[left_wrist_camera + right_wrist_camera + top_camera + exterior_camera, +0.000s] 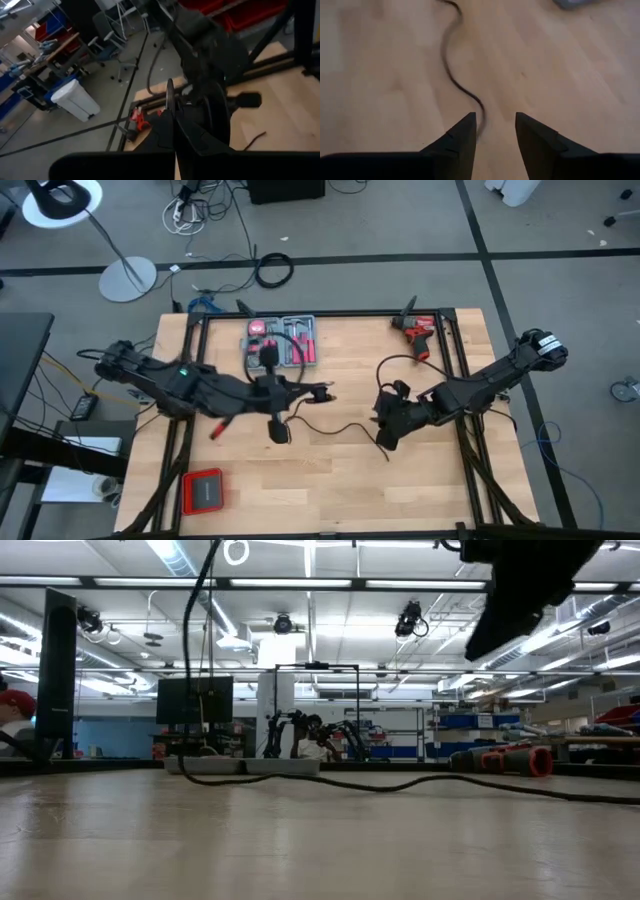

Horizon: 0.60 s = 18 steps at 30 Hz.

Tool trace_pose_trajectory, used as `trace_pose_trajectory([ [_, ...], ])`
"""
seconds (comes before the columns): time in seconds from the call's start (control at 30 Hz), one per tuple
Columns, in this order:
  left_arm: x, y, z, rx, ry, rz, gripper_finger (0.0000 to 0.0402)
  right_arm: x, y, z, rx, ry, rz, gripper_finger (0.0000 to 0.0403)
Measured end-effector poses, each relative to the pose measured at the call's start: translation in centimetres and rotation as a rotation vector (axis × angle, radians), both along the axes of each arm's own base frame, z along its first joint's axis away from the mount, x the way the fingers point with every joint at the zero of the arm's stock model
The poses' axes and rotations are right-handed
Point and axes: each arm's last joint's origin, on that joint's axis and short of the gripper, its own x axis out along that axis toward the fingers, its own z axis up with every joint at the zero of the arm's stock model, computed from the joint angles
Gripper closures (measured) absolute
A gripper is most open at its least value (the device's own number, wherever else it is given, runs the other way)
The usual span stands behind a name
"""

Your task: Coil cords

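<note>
Leftmost, a red-and-black box (203, 491) sits near the worktop's (330, 480) front-left corner. Mid-worktop, the left pincer (322, 392) is shut, with the grey tool case (281, 342) behind it. Beside it the black cable (335, 428) snakes across to the right pincer (384, 438), fingers apart well above it (479, 107). A red drill (417, 332) lies at the back-right.

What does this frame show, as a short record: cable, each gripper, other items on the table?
cable: thin black cable lying in a wavy line on the wooden table
right gripper: right gripper open, well above the table, the cable's end below its fingers, not clamped
left gripper: left gripper shut, near table centre; whether it holds the cable is unclear
other items: grey tool case, red drill, red flat box
</note>
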Motion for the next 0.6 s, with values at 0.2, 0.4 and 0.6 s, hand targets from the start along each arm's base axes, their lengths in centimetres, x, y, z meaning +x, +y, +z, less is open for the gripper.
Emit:
trace_pose_trajectory([
  [0.2,1.3,-0.7,-3.6,-0.028,-0.032,-0.050,0.0402,1.7,-0.4,0.5,0.068,-0.084,0.105,0.0270],
  [0.4,2.1,-1.5,-8.0,-0.095,-0.132,-0.139,0.0402,3.6,0.1,-0.1,0.043,-0.158,0.160,0.0269],
  [0.6,2.0,-1.2,-12.1,-0.167,-0.209,-0.128,0.0402,4.6,1.0,-1.4,0.021,-0.153,0.194,0.0273],
])
